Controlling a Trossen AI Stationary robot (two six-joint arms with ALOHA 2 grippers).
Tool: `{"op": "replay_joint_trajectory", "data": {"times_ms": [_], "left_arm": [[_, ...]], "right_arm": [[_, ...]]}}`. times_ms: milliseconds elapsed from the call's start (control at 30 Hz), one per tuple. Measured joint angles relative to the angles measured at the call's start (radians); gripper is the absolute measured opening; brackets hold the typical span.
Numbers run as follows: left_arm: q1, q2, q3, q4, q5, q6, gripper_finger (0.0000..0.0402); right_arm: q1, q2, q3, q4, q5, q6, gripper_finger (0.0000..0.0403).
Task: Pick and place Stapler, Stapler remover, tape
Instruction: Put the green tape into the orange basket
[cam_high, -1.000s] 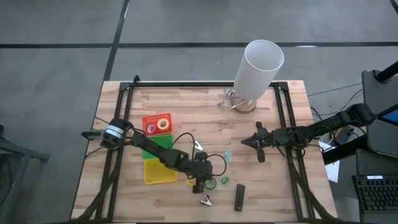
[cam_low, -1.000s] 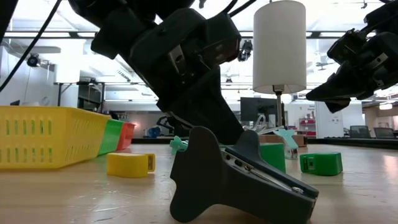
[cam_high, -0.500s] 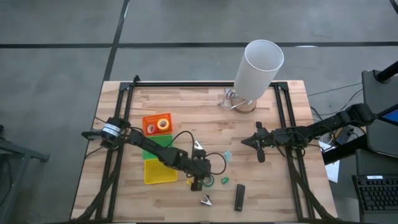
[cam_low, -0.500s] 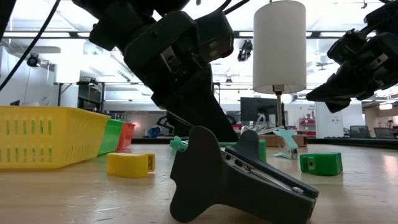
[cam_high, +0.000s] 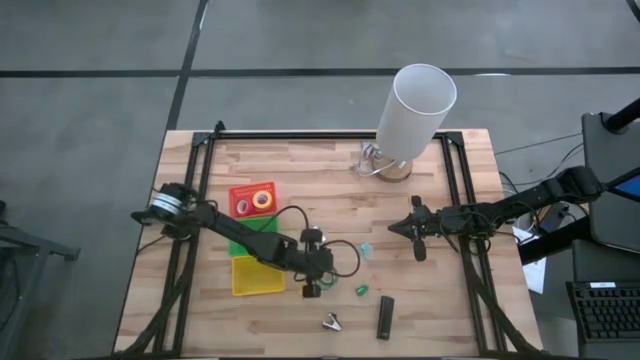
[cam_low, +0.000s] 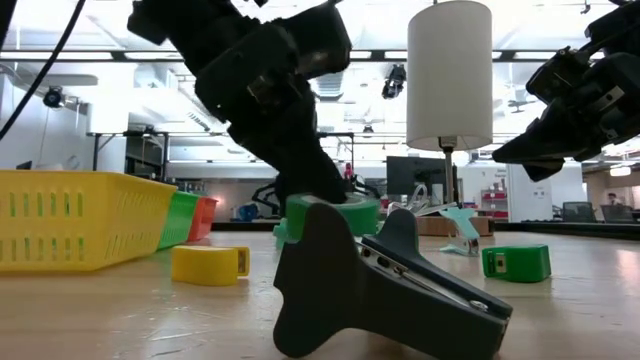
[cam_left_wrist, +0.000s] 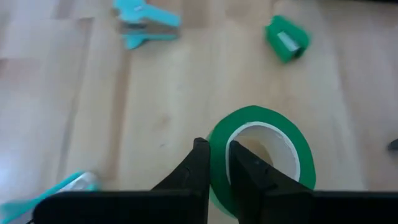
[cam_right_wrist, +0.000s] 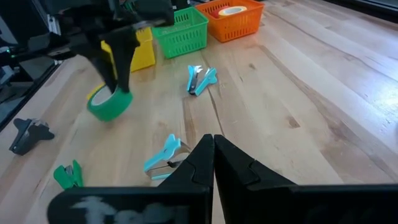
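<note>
My left gripper (cam_high: 312, 288) is over the table's near middle, shut on a green tape roll (cam_left_wrist: 261, 155) that hangs clear of the wood in the low view (cam_low: 330, 214). A small yellow piece lies on the table beside it. More rolls sit in the orange tray (cam_high: 252, 198). The black stapler (cam_high: 385, 318) lies flat near the near edge, with a silver claw-shaped staple remover (cam_high: 330, 322) to its left. My right gripper (cam_high: 395, 230) waits shut (cam_right_wrist: 213, 140) above the table's right half, touching nothing. My left gripper pinches the wall of the green tape roll (cam_left_wrist: 219, 163), one finger (cam_left_wrist: 245, 168) inside the ring and one finger (cam_left_wrist: 199, 165) outside. The fingers come from above, pointing down. The roll is lifted clear of the table and hangs tilted below them.
Yellow tray (cam_high: 255, 275) and green tray (cam_high: 250, 232) lie under the left arm. Teal clips (cam_high: 365, 250) (cam_right_wrist: 200, 78) and a small green piece (cam_high: 361, 291) are scattered mid-table. A white lamp (cam_high: 415, 110) stands at the far edge. A teal clip lies between the two grippers.
My left gripper has risen and shifted a little toward the table's left, taking the green tape roll with it. The roll, which stood on the wood a second ago, now hangs clear of the table.
</note>
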Motion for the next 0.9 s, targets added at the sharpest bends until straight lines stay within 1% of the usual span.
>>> {"op": "replay_joint_trajectory", "data": {"times_ms": [167, 433, 600, 767, 833, 900], "left_arm": [[0.000, -0.055, 0.001, -0.135, -0.101, -0.005, 0.0043], [0.000, -0.164, 0.001, -0.365, -0.258, -0.056, 0.0043], [-0.001, -0.249, -0.017, -0.567, -0.364, -0.149, 0.0043], [-0.001, -0.337, -0.060, -0.794, -0.501, -0.309, 0.0043], [0.000, -0.382, -0.097, -0.821, -0.549, -0.358, 0.0043], [0.001, -0.429, -0.144, -0.824, -0.564, -0.381, 0.0044]], "right_arm": [[0.000, 0.000, 0.000, -0.001, 0.000, 0.000, 0.0008], [0.000, 0.000, 0.000, -0.003, 0.000, 0.000, 0.0008], [0.000, 0.000, 0.000, -0.009, 0.000, 0.004, 0.0008], [0.000, 0.000, 0.000, -0.012, 0.000, 0.004, 0.0008], [0.000, 0.000, 0.000, -0.012, 0.000, 0.004, 0.0008], [0.000, 0.000, 0.000, -0.012, 0.000, 0.004, 0.0008]]}}
